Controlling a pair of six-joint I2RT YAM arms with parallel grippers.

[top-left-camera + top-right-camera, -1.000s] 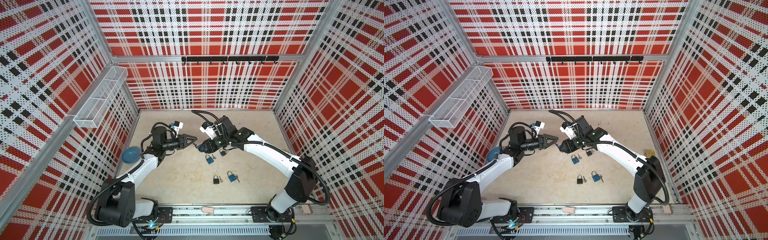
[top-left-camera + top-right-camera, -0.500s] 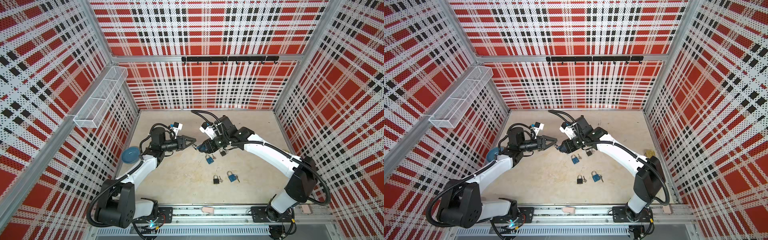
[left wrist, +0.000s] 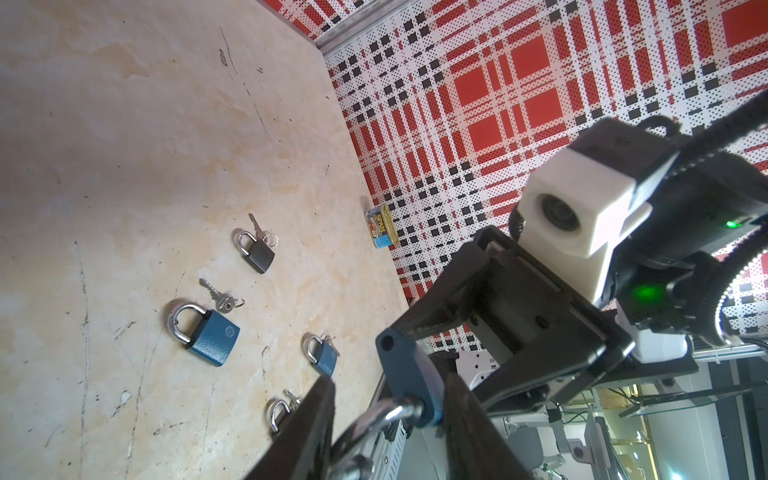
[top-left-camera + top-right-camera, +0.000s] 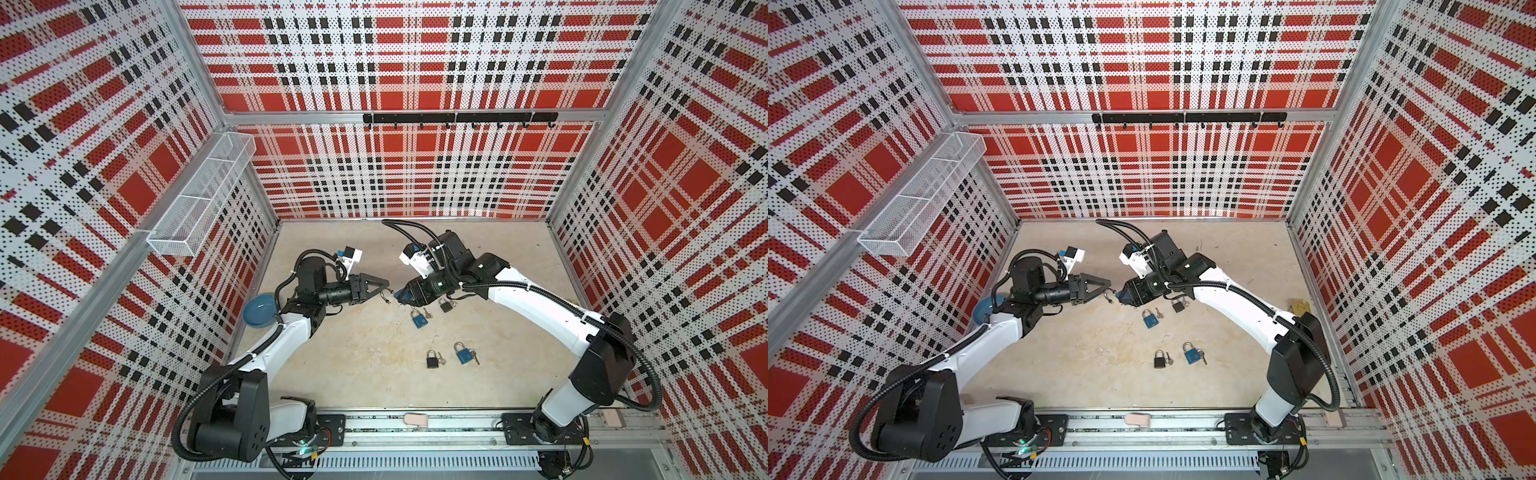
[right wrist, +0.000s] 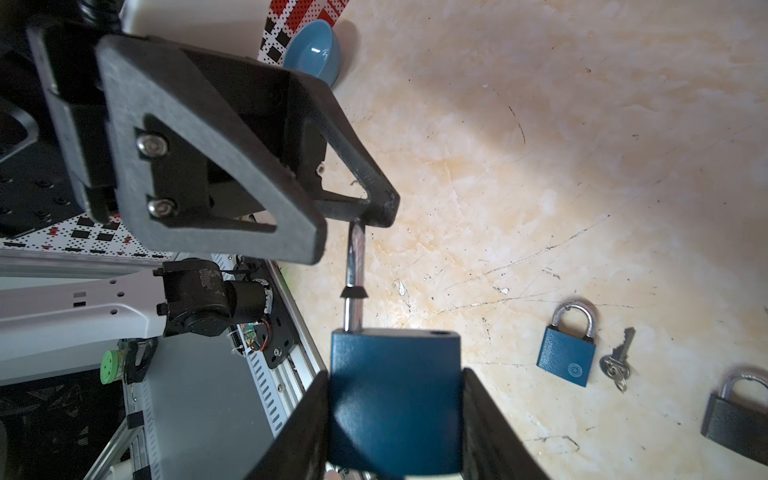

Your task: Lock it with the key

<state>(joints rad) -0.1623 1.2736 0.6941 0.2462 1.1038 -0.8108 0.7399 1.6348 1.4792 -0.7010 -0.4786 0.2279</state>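
Meeting above the middle of the scuffed beige floor [image 4: 353,374], both arms are hemmed by perforated plaid walls, with bare floor open on the far side and near left.
The right gripper [image 5: 395,374] is clamped on the textured blue padlock [image 5: 395,407]. Its steel shackle [image 5: 353,257] is swung out toward the left gripper [image 4: 385,286], whose black fingers stand partly apart around it; whether they pinch it I cannot tell. Loose padlocks [image 4: 419,321] with small keys [image 5: 617,357] lie just right and nearer.

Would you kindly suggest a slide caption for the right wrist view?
The right gripper clamps a blue padlock while the left gripper brackets its open shackle.
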